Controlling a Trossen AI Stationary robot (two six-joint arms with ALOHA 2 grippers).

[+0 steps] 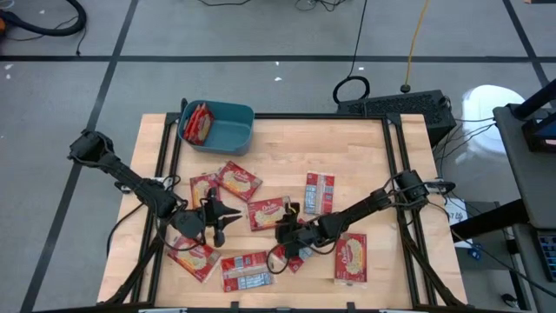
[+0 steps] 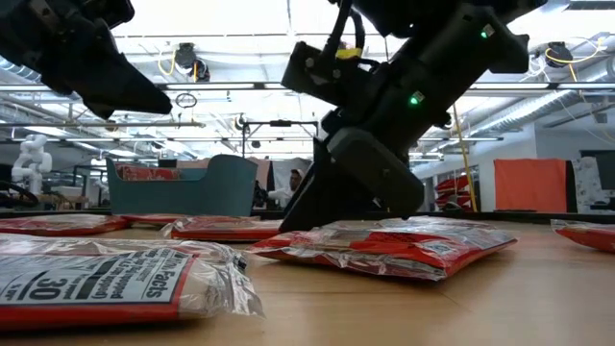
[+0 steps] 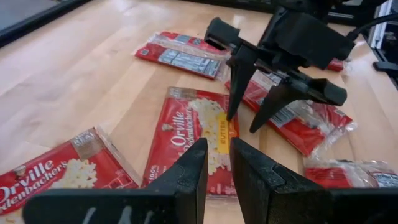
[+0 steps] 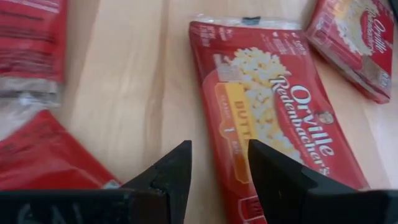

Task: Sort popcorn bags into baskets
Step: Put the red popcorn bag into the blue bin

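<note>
Several red popcorn bags lie flat on the wooden table. The teal basket stands at the far left with two bags in it. My right gripper is open and low over the middle bag, its fingertips astride that bag's long edge. My left gripper hovers above the same bag's other end; a narrow gap shows between its fingers, with nothing in it. My right gripper slants down from the table's right, one fingertip at the middle bag's long edge and the other just beside the bag. I cannot tell whether either one touches it. The bag lies flat on the table.
More bags lie around: near the right front, at the front, front left, a pale-faced one and one behind the middle bag. Black rails run along the table's sides.
</note>
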